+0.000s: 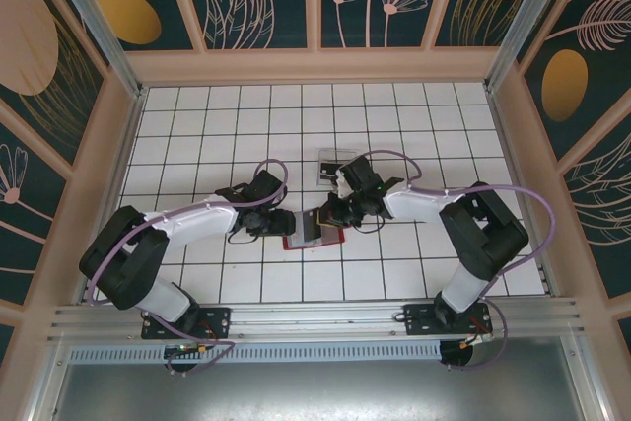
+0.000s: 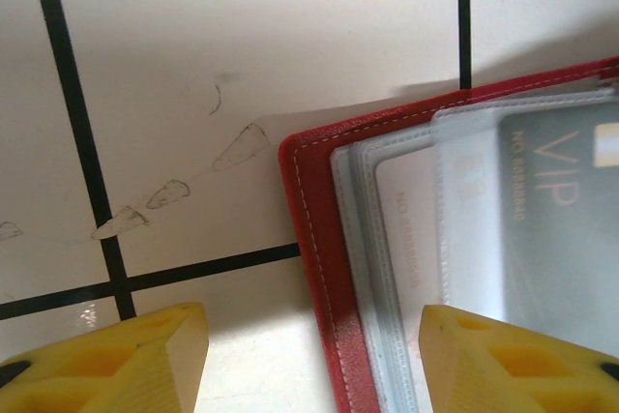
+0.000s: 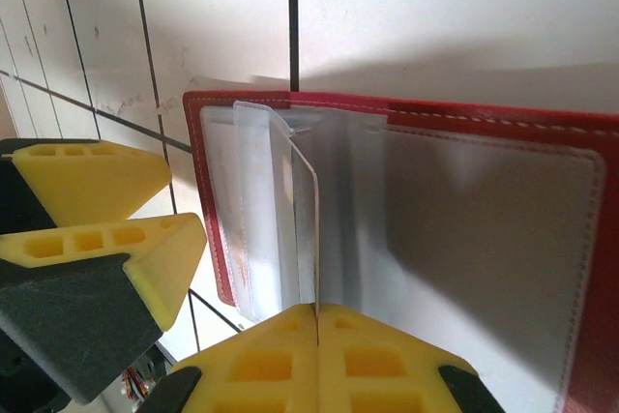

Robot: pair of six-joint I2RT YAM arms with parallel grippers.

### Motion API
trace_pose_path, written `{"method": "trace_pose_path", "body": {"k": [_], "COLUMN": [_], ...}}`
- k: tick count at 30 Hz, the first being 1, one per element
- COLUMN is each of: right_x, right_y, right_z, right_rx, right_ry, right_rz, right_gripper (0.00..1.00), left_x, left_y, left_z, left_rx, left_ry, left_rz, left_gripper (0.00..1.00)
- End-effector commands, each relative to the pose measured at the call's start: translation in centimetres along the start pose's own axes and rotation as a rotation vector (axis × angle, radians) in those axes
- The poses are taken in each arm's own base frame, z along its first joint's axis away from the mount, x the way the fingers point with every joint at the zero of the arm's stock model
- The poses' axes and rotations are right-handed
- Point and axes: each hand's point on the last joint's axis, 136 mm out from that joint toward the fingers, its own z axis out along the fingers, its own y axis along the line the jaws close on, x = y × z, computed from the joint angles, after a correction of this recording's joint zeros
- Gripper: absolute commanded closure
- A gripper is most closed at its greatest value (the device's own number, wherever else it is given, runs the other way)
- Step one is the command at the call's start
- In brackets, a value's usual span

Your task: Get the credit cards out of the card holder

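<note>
The red card holder (image 1: 330,240) lies open on the tiled table, grey inside (image 3: 484,239) facing up, with clear sleeves along its left half. In the right wrist view my right gripper (image 3: 317,314) is shut on the edge of a thin grey credit card (image 3: 308,224) that stands on edge, its far end in a sleeve. My left gripper (image 2: 314,360) is open and straddles the holder's red left edge (image 2: 314,239). A grey VIP card (image 2: 551,220) and a pale card (image 2: 411,229) sit in sleeves. From above, both grippers (image 1: 288,224) (image 1: 323,216) meet over the holder.
A small clear plastic box (image 1: 330,167) stands just behind the holder. Wooden walls (image 1: 118,145) ring the tiled floor, and a metal rail (image 1: 315,317) runs along the near edge. Both arms' elbows flank the holder left and right.
</note>
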Motion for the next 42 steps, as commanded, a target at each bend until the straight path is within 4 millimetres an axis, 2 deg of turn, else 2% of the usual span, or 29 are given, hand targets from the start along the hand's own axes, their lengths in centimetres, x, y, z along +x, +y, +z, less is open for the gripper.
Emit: {"method": "trace_pose_path", "body": {"k": [1, 9, 14, 18, 26, 34, 42], "right_x": [0.3, 0.8, 0.6, 0.4, -0.1, -1.3, -2.9], "right_y": [1.0, 1.1, 0.8, 0.7, -0.4, -0.6, -0.1], "right_z": [0.9, 1.8, 1.3, 0.8, -1.2, -3.6, -6.2], "right_rx": [-0.02, -0.014, 0.013, 0.034, 0.118, 0.21, 0.324], "right_ry": [0.035, 0.056, 0.036, 0.027, -0.007, -0.053, -0.097], "right_rz": [-0.033, -0.038, -0.038, -0.044, -0.061, -0.121, -0.283], "right_gripper": [0.99, 1.0, 1.0, 1.0, 1.0, 1.0, 1.0], "left_x": [0.0, 0.9, 1.6, 2.4, 2.1, 1.6, 0.8], "left_y": [-0.8, -0.9, 1.3, 2.1, 2.3, 2.3, 2.9], "left_z": [0.0, 1.3, 2.0, 2.5, 2.3, 2.1, 1.4], "left_rx": [0.034, 0.064, -0.046, -0.076, -0.093, -0.105, -0.156], "left_ry": [0.006, 0.046, 0.068, 0.093, 0.089, 0.071, 0.044], "left_rz": [0.005, 0.006, 0.009, 0.015, 0.023, 0.035, 0.052], "left_gripper": [0.39, 0.38, 0.46, 0.48, 0.49, 0.49, 0.55]}}
